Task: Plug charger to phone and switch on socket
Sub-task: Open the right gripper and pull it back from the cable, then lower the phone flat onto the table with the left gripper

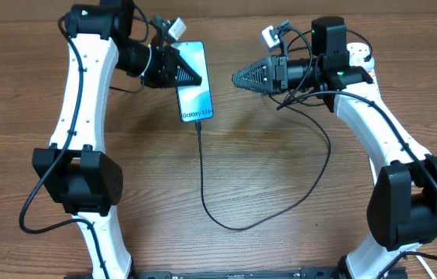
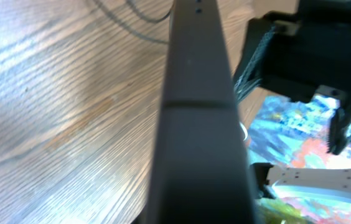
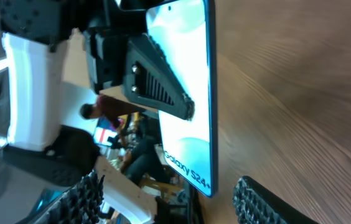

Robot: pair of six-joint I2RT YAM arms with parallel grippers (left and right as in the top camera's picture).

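The phone (image 1: pixel 196 87) is held tilted in the air over the back of the table, its light blue screen reading "Galaxy S24+" (image 3: pixel 188 171). My left gripper (image 1: pixel 190 74) is shut on the phone, one black finger (image 3: pixel 163 84) lying flat across the screen. The left wrist view shows mostly the phone's dark edge (image 2: pixel 197 124). The charger cable (image 1: pixel 203 167) has its connector tip in the phone's bottom end (image 3: pixel 191 206), then loops across the table toward my right arm. My right gripper (image 1: pixel 239 77) is open, just right of the phone and touching nothing. The white socket strip is at the back right, partly behind my right arm.
The cable's loop (image 1: pixel 238 226) reaches the table's middle front and climbs right (image 1: pixel 328 151). The wooden table (image 1: pixel 280 186) carries both arm bases, left (image 1: pixel 79 182) and right (image 1: pixel 412 201).
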